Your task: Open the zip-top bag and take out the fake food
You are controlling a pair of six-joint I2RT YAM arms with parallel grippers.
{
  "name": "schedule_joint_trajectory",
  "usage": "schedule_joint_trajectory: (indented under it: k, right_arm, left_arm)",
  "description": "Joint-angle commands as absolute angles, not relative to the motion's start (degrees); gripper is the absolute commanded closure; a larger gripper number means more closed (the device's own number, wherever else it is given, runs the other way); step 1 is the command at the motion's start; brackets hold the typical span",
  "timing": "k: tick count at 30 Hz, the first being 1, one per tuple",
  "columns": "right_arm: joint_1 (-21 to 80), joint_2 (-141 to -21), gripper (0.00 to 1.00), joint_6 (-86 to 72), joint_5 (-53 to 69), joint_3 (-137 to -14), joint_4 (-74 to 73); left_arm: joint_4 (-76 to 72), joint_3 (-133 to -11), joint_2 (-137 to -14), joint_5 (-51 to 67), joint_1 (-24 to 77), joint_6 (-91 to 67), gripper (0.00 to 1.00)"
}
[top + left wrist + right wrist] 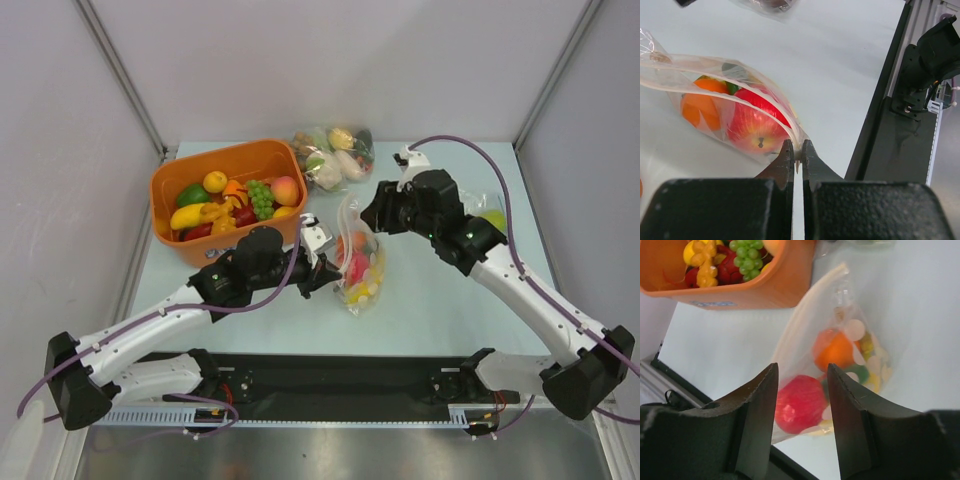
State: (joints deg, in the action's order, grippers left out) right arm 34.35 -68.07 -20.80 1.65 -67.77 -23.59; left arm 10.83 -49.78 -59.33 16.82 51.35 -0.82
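The left gripper (797,151) is clamped on the rim of the clear zip-top plastic bag (740,107), right beside the glossy red toy apple (757,127) inside. The right gripper (802,377), jaws apart and empty, hangs directly over this bag (its long axis runs away from the arm bases), so I judge it nearer to the free lip. The orange plastic basket (770,290) of toy fruit stands close by on the left.

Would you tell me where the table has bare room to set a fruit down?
Bare: the near strip between the middle bag, the black rail and the right arm. Crowded: the back, with the basket and the back bag.
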Motion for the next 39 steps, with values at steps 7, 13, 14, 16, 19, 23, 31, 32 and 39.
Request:
schedule_joint_trajectory:
  k: [7,13,14,16,19,23,31,32,39]
  right_arm:
    - [41.39,-74.7,0.51,-19.6,1.14,-75.05,-27.59]
    - [43.24,-76.29,0.52,-18.72,0.0,-76.46,-30.32]
    - [43.33,-76.55,0.52,-18.55,0.0,-76.73,-30.58]
    - [43.42,-77.51,0.52,-18.28,0.0,-77.17,-31.81]
    - [44.12,-79.09,0.53,-17.58,-3.15,-78.13,-34.0]
    - [45.0,-80.15,0.59,-16.96,-6.59,-78.4,-35.77]
    - [45.62,-77.88,1.0,-16.44,-10.63,-76.03,-34.72]
    - [45.7,-77.44,1.0,-16.35,-10.98,-75.76,-34.54]
    - [45.79,-74.01,1.0,-15.64,-10.99,-72.95,-33.14]
  left_arm:
    - [8.79,-50.01,-59.5,17.31,51.5,-1.58,1.0]
    - [8.79,-50.01,-59.33,17.23,51.59,-1.58,1.0]
    - [8.88,-50.01,-59.24,17.14,51.5,-1.58,1.0]
    - [8.96,-50.01,-59.24,17.05,51.59,-1.5,1.0]
    - [9.05,-50.01,-59.24,16.88,51.68,-1.49,1.0]
    - [9.14,-49.92,-58.89,16.0,51.85,-1.06,1.0]
    - [8.88,-50.54,-56.96,11.35,51.33,-2.36,0.7]
    - [8.62,-50.54,-56.17,10.55,50.89,-3.24,0.58]
    - [1.15,-49.57,-57.29,6.25,44.47,-15.98,0.45]
